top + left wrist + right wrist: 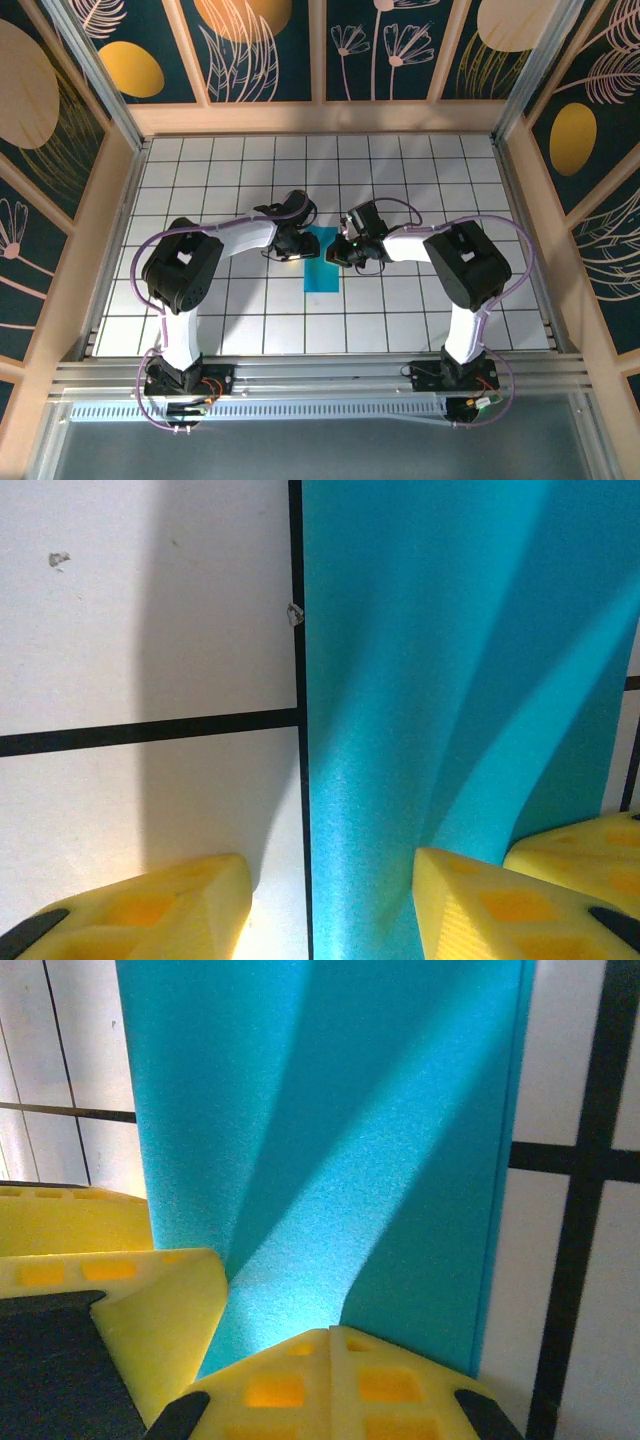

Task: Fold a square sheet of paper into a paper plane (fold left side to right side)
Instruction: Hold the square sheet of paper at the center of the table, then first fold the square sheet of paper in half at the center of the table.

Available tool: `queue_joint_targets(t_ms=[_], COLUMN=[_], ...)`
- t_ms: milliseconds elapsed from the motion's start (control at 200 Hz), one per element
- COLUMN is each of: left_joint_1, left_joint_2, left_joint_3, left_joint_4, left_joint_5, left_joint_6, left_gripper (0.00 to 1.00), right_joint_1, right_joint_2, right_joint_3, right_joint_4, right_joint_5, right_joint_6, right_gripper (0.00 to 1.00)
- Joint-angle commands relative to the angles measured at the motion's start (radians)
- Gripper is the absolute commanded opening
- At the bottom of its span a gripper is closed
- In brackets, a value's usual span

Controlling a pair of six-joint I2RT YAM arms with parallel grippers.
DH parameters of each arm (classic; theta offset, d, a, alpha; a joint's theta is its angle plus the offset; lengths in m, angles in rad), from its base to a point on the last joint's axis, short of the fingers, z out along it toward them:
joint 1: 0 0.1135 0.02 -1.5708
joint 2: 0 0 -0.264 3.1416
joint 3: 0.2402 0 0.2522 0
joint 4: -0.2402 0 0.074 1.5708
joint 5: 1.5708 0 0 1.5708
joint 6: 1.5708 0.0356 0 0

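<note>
Sheet of paper (322,265): one | left hand (330,865): one, spread partway | right hand (338,252): one, spread unclear

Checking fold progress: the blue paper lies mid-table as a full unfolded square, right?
No: the blue paper lies mid-table, but as a narrow folded strip, not a full square; the top external view shows it.
</note>
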Motion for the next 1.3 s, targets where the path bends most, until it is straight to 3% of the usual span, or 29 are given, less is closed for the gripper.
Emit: queue_joint_targets(t_ms=[0,245,616,746,991,1131,1296], left_joint_1=[-0.023,-0.012,0.065,0.065,0.065,0.065,0.066], left_joint_2=[0.113,0.04,-0.226,-0.282,-0.241,-0.185,-0.132], left_joint_3=[-0.042,-0.013,-0.063,-0.105,-0.185,-0.202,-0.218], left_joint_4=[0.021,-0.01,0.042,0.124,0.282,0.302,0.318], left_joint_5=[0.023,-0.016,-0.014,0.069,0.297,0.327,0.351], left_joint_6=[-0.014,0.005,0.062,0.099,0.103,0.128,0.17], left_gripper=[0.5,0.54,0.57,0.46,0.19,0.1,0.06], right_joint_1=[0.012,0.012,0.012,0.012,0.012,0.012,0.014], right_joint_2=[0.036,0.049,0.05,0.047,0.049,0.05,0.049], right_joint_3=[-0.009,-0.019,-0.018,-0.022,-0.02,-0.021,-0.021], right_joint_4=[-0.071,-0.115,-0.139,-0.13,-0.137,-0.137,-0.14], right_joint_5=[0.045,0.072,0.091,0.09,0.092,0.093,0.095], right_joint_6=[-0.015,-0.029,-0.045,-0.042,-0.04,-0.038,-0.038], right_gripper=[0.01,0.0,0.0,0.0,0.0,0.0,0.0])
